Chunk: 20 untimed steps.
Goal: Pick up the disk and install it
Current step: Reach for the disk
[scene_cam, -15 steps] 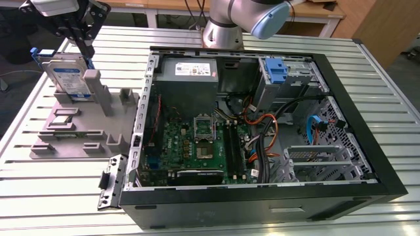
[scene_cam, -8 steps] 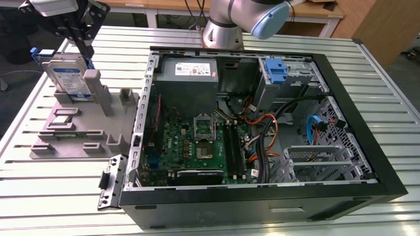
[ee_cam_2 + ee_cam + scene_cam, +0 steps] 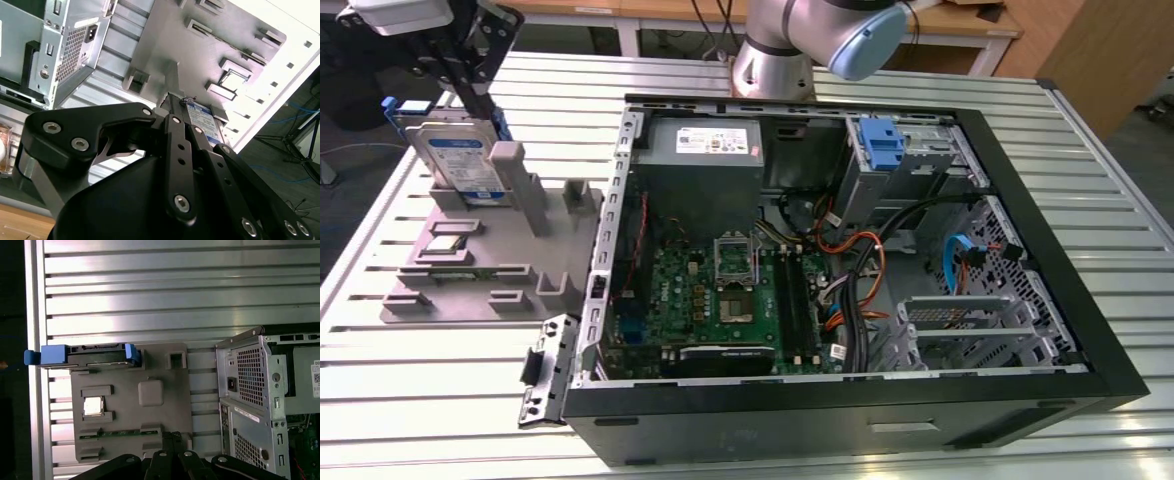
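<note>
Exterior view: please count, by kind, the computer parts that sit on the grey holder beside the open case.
disk, standing on edge: 1
square silver chip, lying flat: 1
narrow green board, lying in its slot: 1
Total on the grey holder: 3

Silver disk (image 3: 450,130), white-and-blue label (image 3: 462,165), blue frame (image 3: 406,107); grey holder (image 3: 494,262); black computer case (image 3: 854,425).
</note>
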Tool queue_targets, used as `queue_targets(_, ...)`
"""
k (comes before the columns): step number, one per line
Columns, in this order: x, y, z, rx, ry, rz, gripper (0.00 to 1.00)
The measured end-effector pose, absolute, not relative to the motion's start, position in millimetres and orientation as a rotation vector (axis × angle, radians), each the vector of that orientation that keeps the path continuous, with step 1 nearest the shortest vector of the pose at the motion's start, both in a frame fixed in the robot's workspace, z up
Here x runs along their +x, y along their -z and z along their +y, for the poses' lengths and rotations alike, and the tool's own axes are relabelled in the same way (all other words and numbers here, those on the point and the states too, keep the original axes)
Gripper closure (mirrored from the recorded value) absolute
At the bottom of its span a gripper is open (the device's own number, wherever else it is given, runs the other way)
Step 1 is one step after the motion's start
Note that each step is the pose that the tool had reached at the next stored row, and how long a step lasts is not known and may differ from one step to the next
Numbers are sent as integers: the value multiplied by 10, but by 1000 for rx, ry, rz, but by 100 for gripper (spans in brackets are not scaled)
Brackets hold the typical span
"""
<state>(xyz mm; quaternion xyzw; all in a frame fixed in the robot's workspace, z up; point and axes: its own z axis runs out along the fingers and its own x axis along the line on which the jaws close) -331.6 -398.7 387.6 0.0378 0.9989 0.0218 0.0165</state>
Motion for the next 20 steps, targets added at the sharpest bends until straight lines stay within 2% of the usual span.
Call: queue_targets(20,-3637,-3840,-3985,118,-68,3106,90)
